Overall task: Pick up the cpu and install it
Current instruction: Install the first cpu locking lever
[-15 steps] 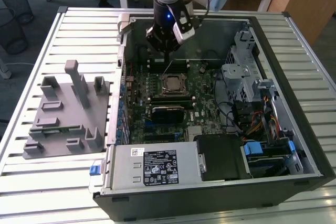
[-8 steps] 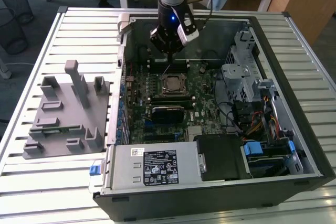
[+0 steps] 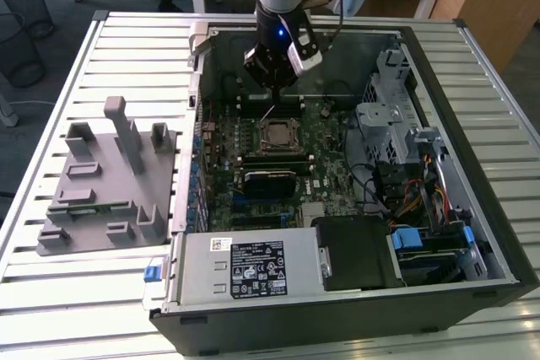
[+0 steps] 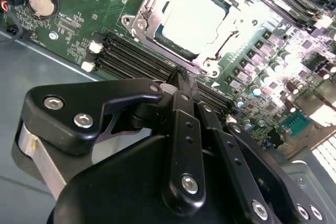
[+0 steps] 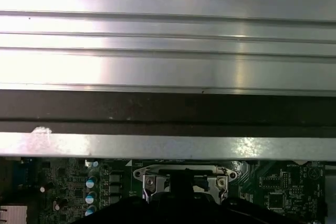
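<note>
Silvery-grey square cpu [image 4: 195, 19]: seated in metal-framed socket [image 4: 143, 22], apparently installed; black gripper [image 4: 182, 80] above, fingers pinched together, empty

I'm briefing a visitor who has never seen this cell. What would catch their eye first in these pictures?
First, the open computer case lying on the slatted metal table, its green motherboard exposed. Next, the arm's black gripper hanging over the board, just above the socket. In the second wrist view the cpu sits in that metal-framed socket, its silvery top glaring under the light.
</note>
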### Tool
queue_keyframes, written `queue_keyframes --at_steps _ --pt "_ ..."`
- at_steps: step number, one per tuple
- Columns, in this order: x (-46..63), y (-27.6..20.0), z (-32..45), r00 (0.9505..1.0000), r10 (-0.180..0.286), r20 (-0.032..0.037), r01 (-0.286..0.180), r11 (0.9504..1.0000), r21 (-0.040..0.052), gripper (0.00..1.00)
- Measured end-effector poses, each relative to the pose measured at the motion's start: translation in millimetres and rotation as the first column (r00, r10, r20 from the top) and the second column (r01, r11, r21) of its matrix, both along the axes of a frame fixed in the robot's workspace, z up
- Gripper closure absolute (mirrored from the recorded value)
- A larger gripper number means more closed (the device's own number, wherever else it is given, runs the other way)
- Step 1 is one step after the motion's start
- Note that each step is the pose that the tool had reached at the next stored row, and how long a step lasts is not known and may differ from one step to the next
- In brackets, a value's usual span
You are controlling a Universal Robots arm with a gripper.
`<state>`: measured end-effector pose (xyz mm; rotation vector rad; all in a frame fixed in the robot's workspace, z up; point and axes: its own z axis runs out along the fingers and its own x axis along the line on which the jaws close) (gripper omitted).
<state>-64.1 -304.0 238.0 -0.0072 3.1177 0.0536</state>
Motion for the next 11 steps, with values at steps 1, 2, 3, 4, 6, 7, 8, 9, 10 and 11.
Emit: queue_keyframes --at_steps 1,2,3,4,6,7,8,9,10,11 --pt "0.8 0.0 -0.8 1.0 0.0 -0.0001 0.0 1.0 -0.0001 0.89" --pt "1.7 0.1 -1.7 1.0 0.0 -0.0002 0.0 1.0 0.0 0.89" --pt "2.5 0.1 -2.6 1.0 0.0 -0.0004 0.0 1.0 0.0 0.89" --pt "3.3 0.2 -3.5 1.0 0.0 -0.0006 0.0 1.0 0.0 0.89" --pt "4.9 0.3 -5.4 1.0 0.0 -0.001 0.0 1.0 -0.0001 0.89" --pt "5.7 0.3 -6.4 1.0 0.0 -0.0012 0.0 1.0 -0.0001 0.89" --pt "6.6 0.4 -7.3 1.0 0.0 -0.0014 0.0 1.0 0.0 0.89" --pt "7.5 0.4 -8.3 1.0 0.0 -0.0016 0.0 1.0 -0.0001 0.89" --pt "8.4 0.5 -9.3 1.0 0.0 -0.0019 0.0 1.0 -0.0001 0.89" --pt "9.3 0.5 -10.4 1.0 0.0 -0.0023 0.0 1.0 0.0 0.89"
